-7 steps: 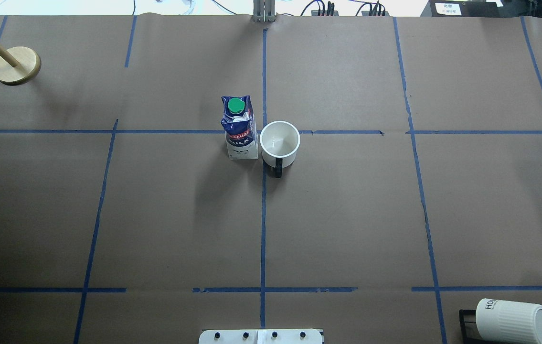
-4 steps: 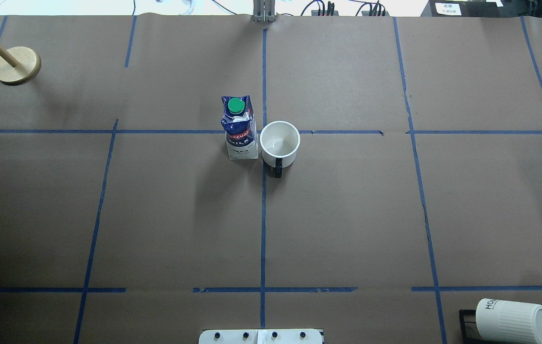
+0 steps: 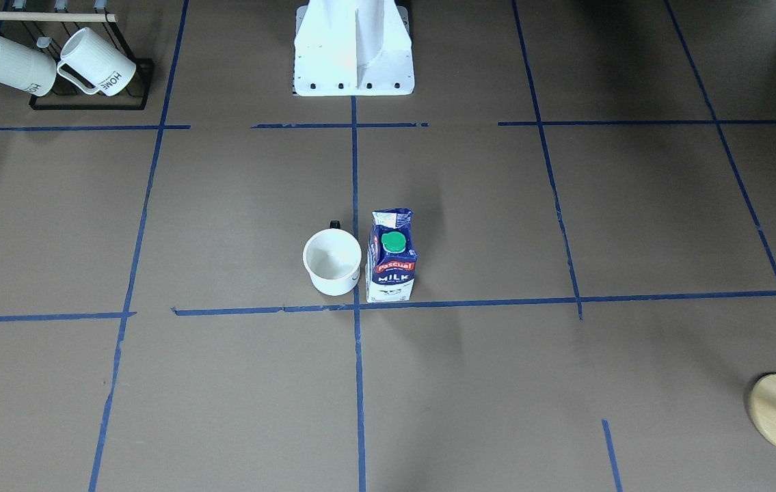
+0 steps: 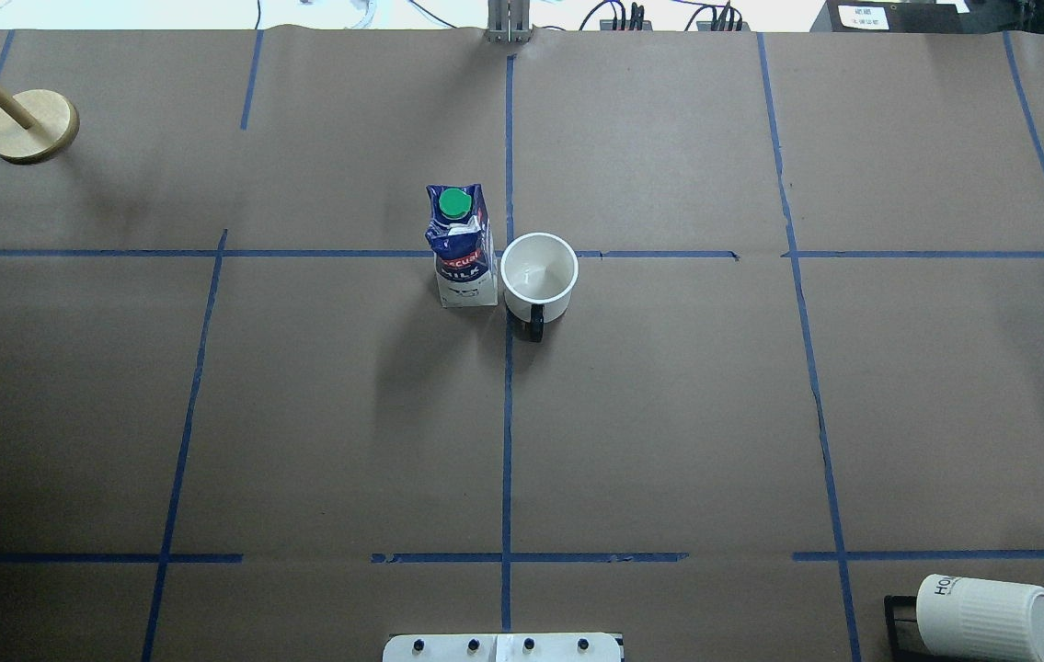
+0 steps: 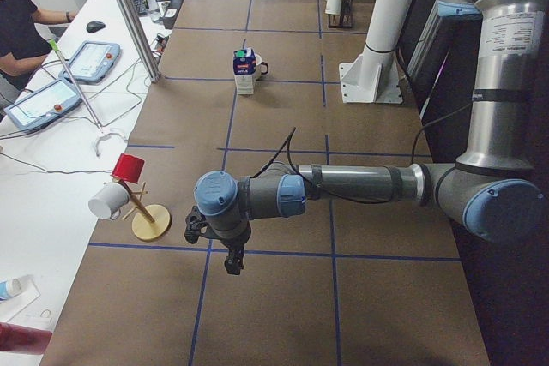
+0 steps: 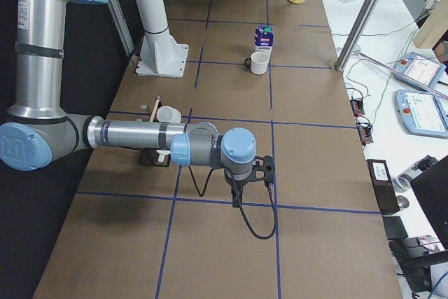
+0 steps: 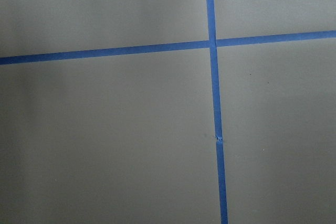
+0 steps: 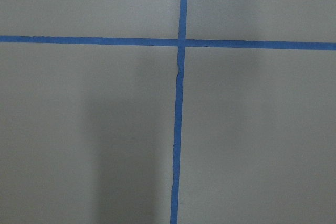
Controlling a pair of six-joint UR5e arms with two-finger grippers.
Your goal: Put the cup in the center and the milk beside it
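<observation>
The white cup (image 4: 539, 268) stands upright by the center tape crossing (image 3: 356, 307), its black handle toward the robot. The blue and white milk carton (image 4: 462, 248) with a green cap stands upright right beside it, on the robot's left of it. Both also show in the front view, cup (image 3: 332, 262) and milk (image 3: 392, 266). My left gripper (image 5: 232, 261) shows only in the exterior left view, far from both, well above the table. My right gripper (image 6: 268, 171) shows only in the exterior right view, also far off. Both grippers are open.
A black rack with ribbed white "HOME" mugs (image 3: 52, 65) stands by the robot's right front corner. A wooden peg stand (image 4: 31, 126) is at the far left, holding a red and a white cup (image 5: 129, 167). The white robot base (image 3: 353, 48) stands at the near edge.
</observation>
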